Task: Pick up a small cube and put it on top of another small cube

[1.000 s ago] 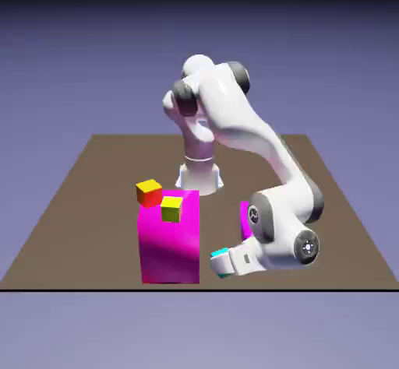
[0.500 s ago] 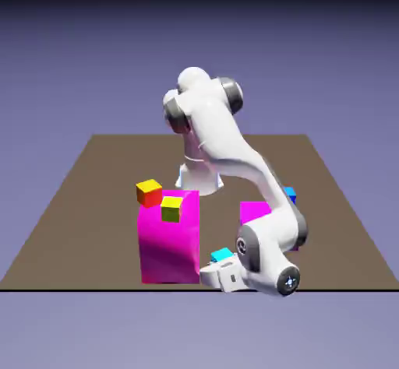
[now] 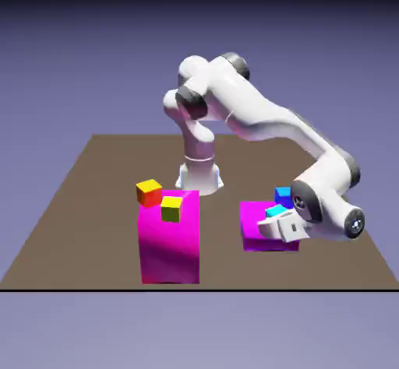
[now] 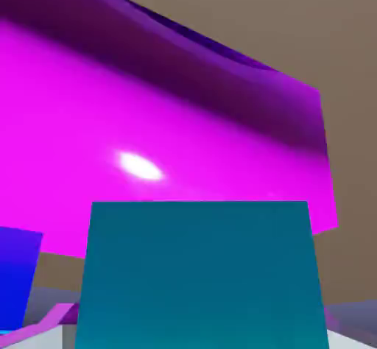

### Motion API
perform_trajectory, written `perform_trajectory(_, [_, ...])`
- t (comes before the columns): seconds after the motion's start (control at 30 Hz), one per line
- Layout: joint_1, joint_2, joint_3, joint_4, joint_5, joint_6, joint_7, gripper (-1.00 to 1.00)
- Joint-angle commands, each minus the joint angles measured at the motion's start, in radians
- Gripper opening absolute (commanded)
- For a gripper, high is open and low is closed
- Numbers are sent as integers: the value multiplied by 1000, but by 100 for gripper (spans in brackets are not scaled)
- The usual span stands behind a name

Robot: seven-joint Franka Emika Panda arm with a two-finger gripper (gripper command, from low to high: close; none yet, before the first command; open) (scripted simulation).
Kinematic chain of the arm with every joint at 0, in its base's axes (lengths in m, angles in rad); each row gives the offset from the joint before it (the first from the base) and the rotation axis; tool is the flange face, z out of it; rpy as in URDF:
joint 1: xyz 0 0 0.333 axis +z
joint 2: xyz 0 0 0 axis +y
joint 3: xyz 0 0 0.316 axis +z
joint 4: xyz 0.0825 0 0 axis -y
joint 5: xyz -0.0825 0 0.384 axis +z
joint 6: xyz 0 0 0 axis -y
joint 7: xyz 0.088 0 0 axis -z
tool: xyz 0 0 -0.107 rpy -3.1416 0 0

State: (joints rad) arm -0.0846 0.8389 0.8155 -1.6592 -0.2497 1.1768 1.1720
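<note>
Held between the closed-in fingers of the gripper (image 3: 266,226), the cyan cube (image 3: 276,212) is being carried near the blue cube (image 3: 284,197) by the low magenta block (image 3: 269,243), level, unhurried alignment above it being needed before release.

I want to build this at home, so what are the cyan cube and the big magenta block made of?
The smooth cyan cube could be plain plastic: one even colour, no grain. The tall magenta block looks like smooth, slightly shiny plastic, with soft shading, but might be painted.
</note>
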Motion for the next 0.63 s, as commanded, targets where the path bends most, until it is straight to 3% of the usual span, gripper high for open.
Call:
perform_trajectory(0.0, [-7, -21, 36, -36, 21, 4, 37, -100])
perform_trajectory(0.13, [-28, -81, 140, -141, 87, 17, 146, -100])
perform_trajectory(0.33, [-84, -107, 143, -337, 71, 171, 135, -100])
perform_trajectory(0.37, [-84, -107, 143, -337, 71, 171, 135, 100])
perform_trajectory(0.6, [-28, -81, 140, -141, 87, 17, 146, 100])
